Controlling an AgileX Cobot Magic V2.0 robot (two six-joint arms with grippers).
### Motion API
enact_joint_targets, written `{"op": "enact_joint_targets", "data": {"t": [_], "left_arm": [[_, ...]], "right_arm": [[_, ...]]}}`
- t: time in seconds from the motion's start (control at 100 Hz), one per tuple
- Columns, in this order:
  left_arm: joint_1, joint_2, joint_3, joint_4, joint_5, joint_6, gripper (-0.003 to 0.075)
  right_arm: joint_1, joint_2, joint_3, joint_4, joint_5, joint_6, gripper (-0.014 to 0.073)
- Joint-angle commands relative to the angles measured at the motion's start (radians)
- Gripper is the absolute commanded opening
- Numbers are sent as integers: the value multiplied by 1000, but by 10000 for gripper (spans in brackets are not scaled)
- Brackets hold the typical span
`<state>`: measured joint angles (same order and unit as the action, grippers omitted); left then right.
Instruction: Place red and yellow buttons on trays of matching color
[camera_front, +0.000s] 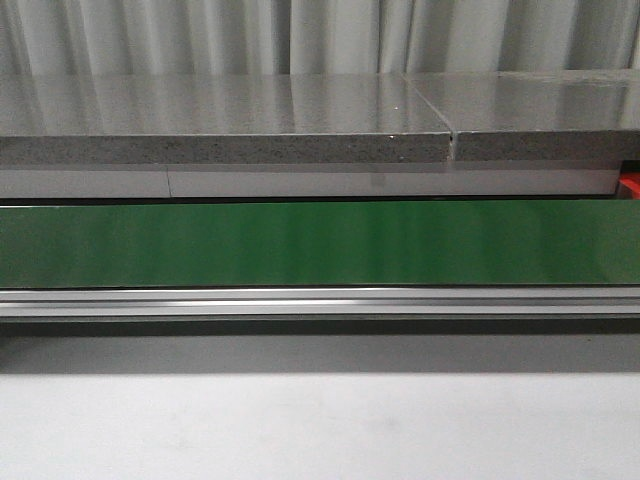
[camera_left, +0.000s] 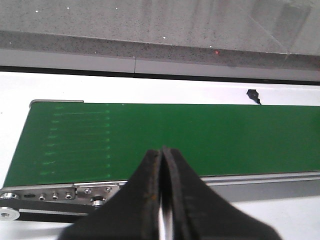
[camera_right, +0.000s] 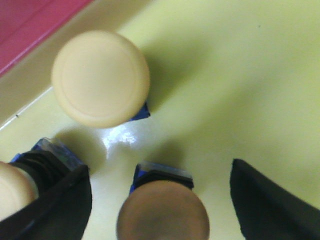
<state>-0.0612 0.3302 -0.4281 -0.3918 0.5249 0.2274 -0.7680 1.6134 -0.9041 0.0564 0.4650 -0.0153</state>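
Note:
In the right wrist view my right gripper is open over the yellow tray. A yellow button on a black and blue base stands on the tray between the fingers, with a gap on each side. A second yellow button stands just beyond it, and a third shows behind one finger. A corner of the red tray borders the yellow one. My left gripper is shut with nothing in it, above the near edge of the green conveyor belt. No red button is in view.
The green belt runs across the front view, with a metal rail along its near side and a grey stone ledge behind. A red object peeks in at the far right. A small black part lies beyond the belt.

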Motion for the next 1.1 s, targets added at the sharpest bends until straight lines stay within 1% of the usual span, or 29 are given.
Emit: {"op": "enact_joint_targets", "data": {"t": [0.0,0.2,0.31,0.42,0.55,0.67,0.81,0.95,1.09], "left_arm": [[-9,8,-25,-23,-67,0,-19],[-9,8,-25,-23,-67,0,-19],[-9,8,-25,-23,-67,0,-19],[-9,8,-25,-23,-67,0,-19],[-9,8,-25,-23,-67,0,-19],[-9,8,-25,-23,-67,0,-19],[-9,8,-25,-23,-67,0,-19],[-9,8,-25,-23,-67,0,-19],[-9,8,-25,-23,-67,0,-19]], "right_arm": [[-7,-91,-30,10,-24,0,583],[4,-258,-30,64,-22,0,583],[51,-354,-30,88,-29,0,583],[143,-447,-30,88,-32,-6,583],[277,-538,-30,88,-35,-56,583],[417,-595,-28,88,-34,-88,583],[551,-647,-16,88,-25,-129,583],[655,-705,48,86,-56,-136,583],[726,-788,158,86,-115,-155,581]]}}
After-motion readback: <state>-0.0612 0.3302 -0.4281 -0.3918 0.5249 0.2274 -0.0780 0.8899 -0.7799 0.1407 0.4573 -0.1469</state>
